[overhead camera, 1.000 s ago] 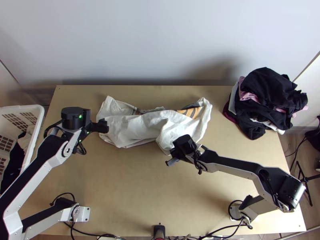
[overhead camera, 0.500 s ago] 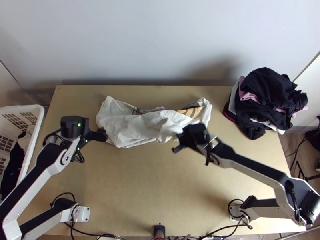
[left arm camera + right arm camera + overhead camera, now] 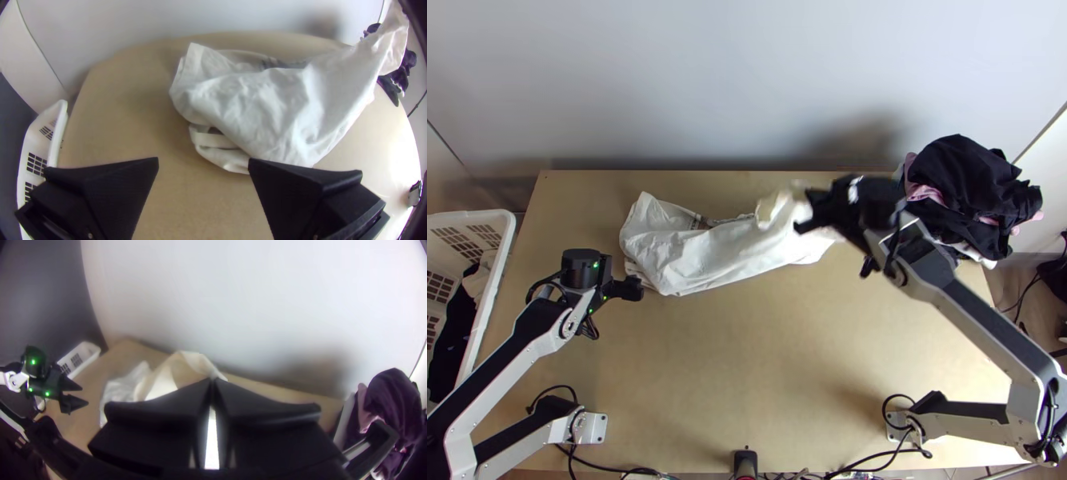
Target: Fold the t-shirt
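T-shirt (image 3: 707, 258) is lying mostly bunched, neat folding apparently remaining, the right gripper (image 3: 212, 382) clenching a raised end, the left gripper (image 3: 203, 161) gaping empty.

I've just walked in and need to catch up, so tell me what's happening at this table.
The robot's right gripper is shut on a part of the white t-shirt and holds it up off the table; the rest lies bunched on the tabletop. The left gripper is open near the shirt's other end, holding nothing. The shirt is not folded yet. A pile of clothes, mostly dark with some pink, sits at the table's far right corner.
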Robot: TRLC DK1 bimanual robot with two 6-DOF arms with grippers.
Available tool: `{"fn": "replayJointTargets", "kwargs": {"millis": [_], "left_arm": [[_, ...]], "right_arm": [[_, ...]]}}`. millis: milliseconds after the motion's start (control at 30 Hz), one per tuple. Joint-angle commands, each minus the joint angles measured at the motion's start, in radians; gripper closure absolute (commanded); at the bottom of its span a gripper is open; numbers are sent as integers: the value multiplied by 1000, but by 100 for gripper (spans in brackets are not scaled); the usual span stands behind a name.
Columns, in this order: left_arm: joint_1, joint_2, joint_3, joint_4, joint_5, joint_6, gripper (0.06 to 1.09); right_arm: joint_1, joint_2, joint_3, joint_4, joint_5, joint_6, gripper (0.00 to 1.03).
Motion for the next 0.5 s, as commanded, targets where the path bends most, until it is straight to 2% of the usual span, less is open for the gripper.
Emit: {"fn": "replayJointTargets", "kwargs": {"millis": [0,200,333,467], "left_arm": [[44,17,-21,32,1,8,10],[63,74,-10,85,-1,-11,10],[83,124,20,98,-1,-49,10],[96,177,49,133,1,-83,10]], "right_arm": [[-59,18,271,-60,0,15,100],[-84,47,482,-102,0,31,100],[-75,67,622,-185,-1,53,100],[-46,49,644,-231,-1,56,100]]}}
